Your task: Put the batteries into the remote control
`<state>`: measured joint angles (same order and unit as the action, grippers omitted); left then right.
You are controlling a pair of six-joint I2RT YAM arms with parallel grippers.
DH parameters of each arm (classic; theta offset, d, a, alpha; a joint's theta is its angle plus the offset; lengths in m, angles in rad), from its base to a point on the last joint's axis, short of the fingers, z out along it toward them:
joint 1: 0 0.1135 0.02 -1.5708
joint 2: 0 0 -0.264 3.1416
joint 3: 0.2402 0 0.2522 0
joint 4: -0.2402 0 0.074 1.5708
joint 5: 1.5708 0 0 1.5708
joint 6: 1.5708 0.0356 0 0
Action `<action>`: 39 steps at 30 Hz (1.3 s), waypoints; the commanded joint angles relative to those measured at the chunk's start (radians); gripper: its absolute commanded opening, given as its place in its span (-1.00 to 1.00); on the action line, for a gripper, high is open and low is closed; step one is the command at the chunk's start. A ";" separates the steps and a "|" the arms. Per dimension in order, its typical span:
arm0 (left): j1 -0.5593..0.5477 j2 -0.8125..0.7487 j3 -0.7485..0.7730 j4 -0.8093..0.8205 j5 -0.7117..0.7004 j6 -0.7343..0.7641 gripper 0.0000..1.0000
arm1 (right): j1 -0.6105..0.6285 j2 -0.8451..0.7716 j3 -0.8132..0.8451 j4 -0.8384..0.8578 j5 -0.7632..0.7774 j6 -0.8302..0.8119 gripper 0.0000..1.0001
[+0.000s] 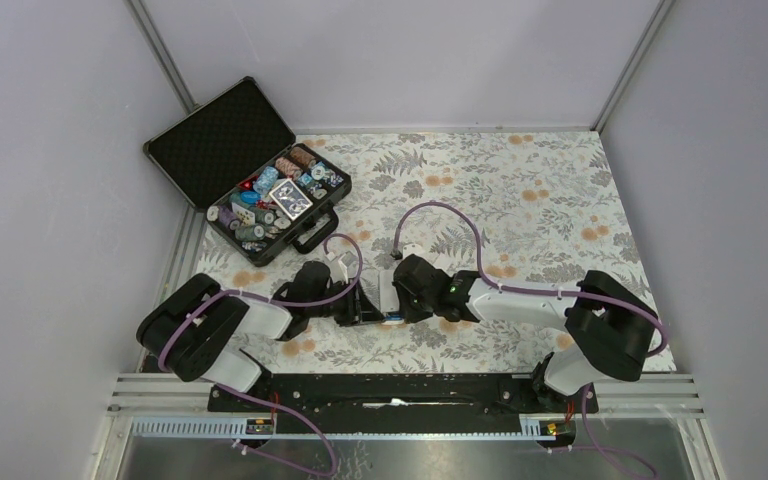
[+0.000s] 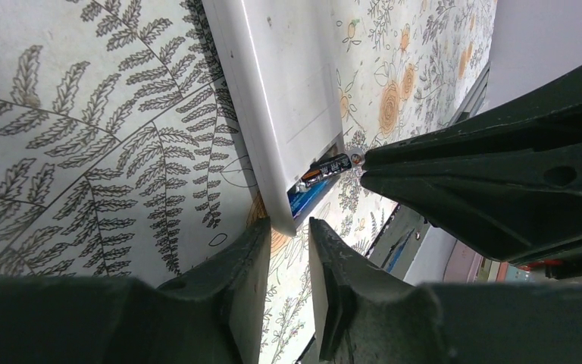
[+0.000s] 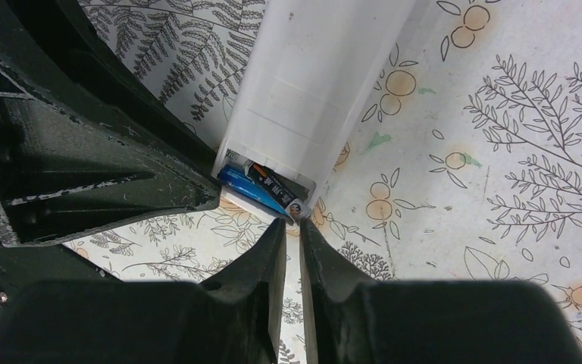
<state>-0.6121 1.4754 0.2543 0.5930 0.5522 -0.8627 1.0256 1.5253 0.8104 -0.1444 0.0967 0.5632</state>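
The remote control [image 2: 288,98] lies on the floral cloth with its plain white back up and its battery bay open at the near end. The blue battery [image 3: 246,186] lies flat in the bay. The dark battery [image 3: 273,189] sits tilted beside it, one end sticking out. My right gripper [image 3: 294,222] is shut on that outer end with the very tips of its fingers; the left wrist view shows the same gripper [image 2: 364,159] from the side. My left gripper [image 2: 289,227] stands narrowly open, the remote's corner just inside its tips. From above, both grippers meet at the remote and hide most of it.
An open black case [image 1: 260,190] full of sewing things [image 1: 275,195] stands at the back left of the cloth [image 1: 520,200]. Grey walls close in the table on three sides. A metal rail [image 1: 410,390] runs along the near edge by the arm bases.
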 commanded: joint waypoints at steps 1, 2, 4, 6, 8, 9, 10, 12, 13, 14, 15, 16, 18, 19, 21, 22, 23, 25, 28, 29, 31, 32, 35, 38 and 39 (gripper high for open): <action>-0.002 0.010 0.023 0.033 -0.002 0.008 -0.41 | -0.004 0.012 0.030 0.016 0.044 0.001 -0.63; -0.002 0.010 0.023 0.032 -0.003 0.008 -0.41 | -0.004 0.015 0.031 0.017 0.044 0.001 -0.62; 0.000 0.007 0.023 0.029 -0.006 0.008 -0.41 | -0.003 0.022 0.034 0.017 0.043 0.000 -0.63; 0.000 0.002 0.025 0.021 -0.012 0.009 -0.42 | -0.004 0.028 0.035 0.017 0.041 -0.002 -0.63; 0.002 -0.011 0.029 -0.004 -0.026 0.017 -0.41 | -0.003 0.033 0.037 0.016 0.041 -0.005 -0.63; 0.002 -0.020 0.033 -0.019 -0.034 0.023 -0.38 | -0.004 0.034 0.039 0.016 0.040 -0.008 -0.63; 0.002 -0.028 0.039 -0.040 -0.042 0.029 -0.37 | -0.003 0.037 0.039 0.017 0.039 -0.009 -0.64; 0.002 -0.048 0.052 -0.076 -0.057 0.041 -0.33 | -0.005 0.039 0.042 0.016 0.038 -0.012 -0.64; 0.002 -0.054 0.058 -0.091 -0.065 0.046 -0.32 | -0.003 0.040 0.043 0.017 0.036 -0.015 -0.64; 0.002 -0.059 0.066 -0.105 -0.070 0.050 -0.30 | -0.003 0.041 0.045 0.017 0.033 -0.015 -0.64; 0.002 -0.064 0.073 -0.115 -0.075 0.053 -0.29 | -0.004 0.040 0.045 0.017 0.032 -0.017 -0.64; 0.002 -0.065 0.081 -0.124 -0.079 0.055 -0.29 | -0.004 0.039 0.047 0.016 0.029 -0.018 -0.65; 0.002 -0.065 0.092 -0.131 -0.082 0.057 -0.29 | -0.004 0.039 0.048 0.016 0.024 -0.020 -0.65; 0.002 -0.062 0.096 -0.132 -0.083 0.057 -0.29 | -0.004 0.037 0.048 0.016 0.020 -0.021 -0.65; 0.002 -0.053 0.103 -0.133 -0.082 0.059 -0.29 | -0.004 0.033 0.050 0.017 0.014 -0.024 -0.65; 0.002 -0.050 0.104 -0.131 -0.083 0.059 -0.29 | -0.004 0.032 0.051 0.016 0.010 -0.026 -0.65; 0.002 -0.046 0.105 -0.128 -0.081 0.059 -0.29 | -0.004 0.030 0.048 0.017 0.009 -0.026 -0.65; 0.002 -0.040 0.101 -0.123 -0.080 0.059 -0.30 | -0.004 0.021 0.044 0.016 0.009 -0.029 -0.59; 0.002 -0.038 0.094 -0.115 -0.078 0.059 -0.30 | -0.004 0.004 0.036 0.015 0.017 -0.032 -0.51; 0.002 -0.038 0.093 -0.115 -0.075 0.059 -0.30 | -0.004 -0.002 0.034 0.015 0.022 -0.031 -0.48; 0.002 -0.038 0.092 -0.114 -0.072 0.059 -0.31 | -0.004 -0.014 0.030 0.015 0.027 -0.032 -0.45; 0.002 -0.038 0.091 -0.114 -0.070 0.059 -0.31 | -0.004 -0.020 0.029 0.014 0.030 -0.032 -0.44; 0.002 -0.037 0.087 -0.114 -0.067 0.059 -0.31 | -0.004 -0.029 0.030 0.015 0.038 -0.030 -0.44; 0.002 -0.040 0.079 -0.110 -0.066 0.060 -0.31 | -0.004 -0.027 0.035 0.016 0.040 -0.026 -0.44; 0.002 -0.041 0.074 -0.105 -0.065 0.058 -0.31 | -0.003 -0.023 0.039 0.015 0.040 -0.027 -0.45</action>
<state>-0.6121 1.4353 0.3302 0.4492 0.4892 -0.8192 1.0248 1.5272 0.8223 -0.1436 0.1127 0.5423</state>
